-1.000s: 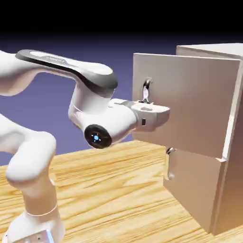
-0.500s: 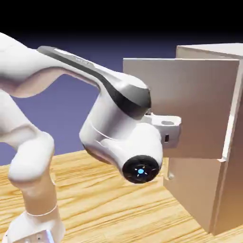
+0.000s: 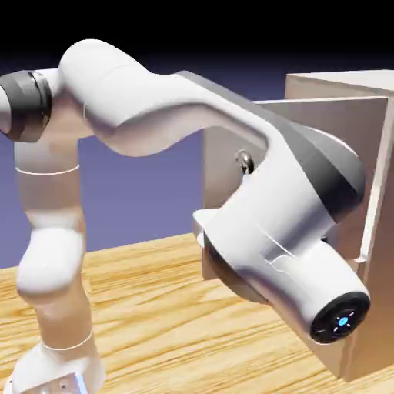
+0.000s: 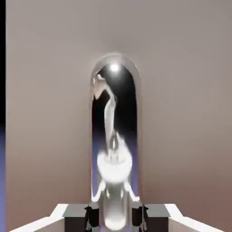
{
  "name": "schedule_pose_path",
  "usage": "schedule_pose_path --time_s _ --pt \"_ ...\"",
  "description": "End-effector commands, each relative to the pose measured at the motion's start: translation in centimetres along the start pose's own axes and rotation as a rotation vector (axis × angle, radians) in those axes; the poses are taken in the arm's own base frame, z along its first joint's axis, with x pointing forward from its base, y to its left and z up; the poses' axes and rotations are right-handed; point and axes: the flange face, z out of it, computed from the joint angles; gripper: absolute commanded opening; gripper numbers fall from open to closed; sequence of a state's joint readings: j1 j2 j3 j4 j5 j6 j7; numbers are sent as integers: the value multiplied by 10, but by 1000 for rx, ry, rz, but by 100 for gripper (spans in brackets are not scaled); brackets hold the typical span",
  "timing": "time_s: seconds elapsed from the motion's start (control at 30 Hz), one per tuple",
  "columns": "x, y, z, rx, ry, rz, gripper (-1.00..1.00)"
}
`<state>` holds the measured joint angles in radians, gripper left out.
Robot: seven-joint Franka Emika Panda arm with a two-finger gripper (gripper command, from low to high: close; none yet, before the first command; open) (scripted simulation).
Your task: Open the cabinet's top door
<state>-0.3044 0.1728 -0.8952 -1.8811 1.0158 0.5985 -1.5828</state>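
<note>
- The top door of the cabinet stands swung well out from the cabinet body, its free edge toward nine o'clock in the exterior view; I judge the opening to be well along.
- The handle is a long silver bar, filling the hand view from twelve o'clock down to six, flat against the beige door panel. In the exterior view only a small silver bit of the handle shows above the arm.
- The gripper sits at six o'clock in the hand view, one dark finger on each side of the bar. The jaws look clamped on the handle, with no gap showing either side.
- That grip is likely squared to the bar so the pull swings the door about its hinge without slipping.
- The arm bends across the door's front in the exterior view, hiding the hand and the lower panel, so the grip can't be checked from there.
- Inside the cabinet: nothing can be told, since the open door and the arm cover the opening.
</note>
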Motion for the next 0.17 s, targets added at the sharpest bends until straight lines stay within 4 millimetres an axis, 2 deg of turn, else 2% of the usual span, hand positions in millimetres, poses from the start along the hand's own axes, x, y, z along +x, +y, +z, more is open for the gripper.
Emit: schedule_pose_path --time_s 0.0,0.1,0.13 --pt "2 2 -5 13 -13 0 -100" --pt "7 7 -17 45 -46 0 -100" --pt "7 7 -17 45 -46 0 100"
